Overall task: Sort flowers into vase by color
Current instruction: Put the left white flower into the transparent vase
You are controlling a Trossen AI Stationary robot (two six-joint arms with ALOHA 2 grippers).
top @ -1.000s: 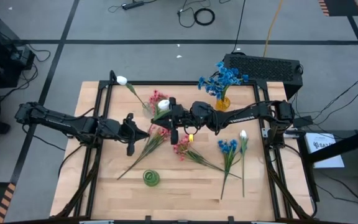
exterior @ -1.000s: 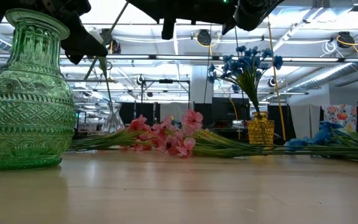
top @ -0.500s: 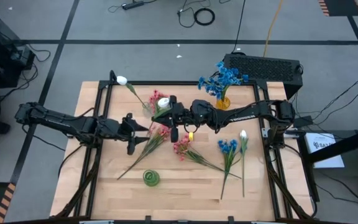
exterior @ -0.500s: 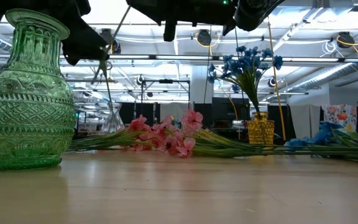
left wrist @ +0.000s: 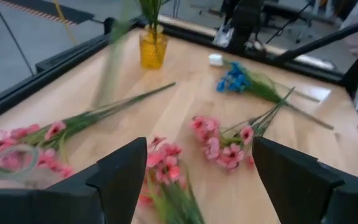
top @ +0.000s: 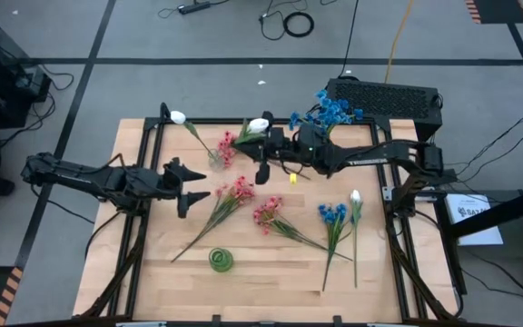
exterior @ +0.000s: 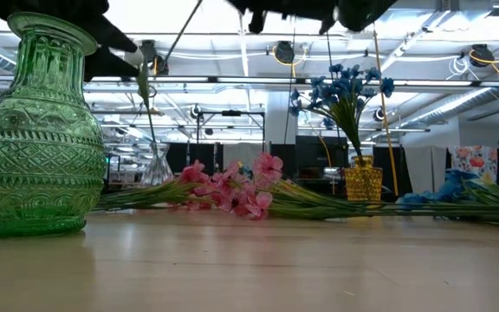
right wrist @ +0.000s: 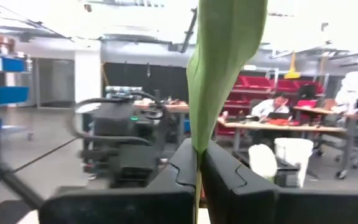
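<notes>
Now the right claw point(top: 263, 148) pinches a white flower point(top: 259, 125); the left claw point(top: 192, 184) gapes wide, holding nothing

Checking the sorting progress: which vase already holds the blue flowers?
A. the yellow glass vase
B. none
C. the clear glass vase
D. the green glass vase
A: the bright blue artificial flowers stand with their stems in the yellow glass vase at the table's far side.

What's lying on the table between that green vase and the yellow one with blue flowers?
From above, two pink flower sprigs lie between the green vase and yellow vase.
</notes>
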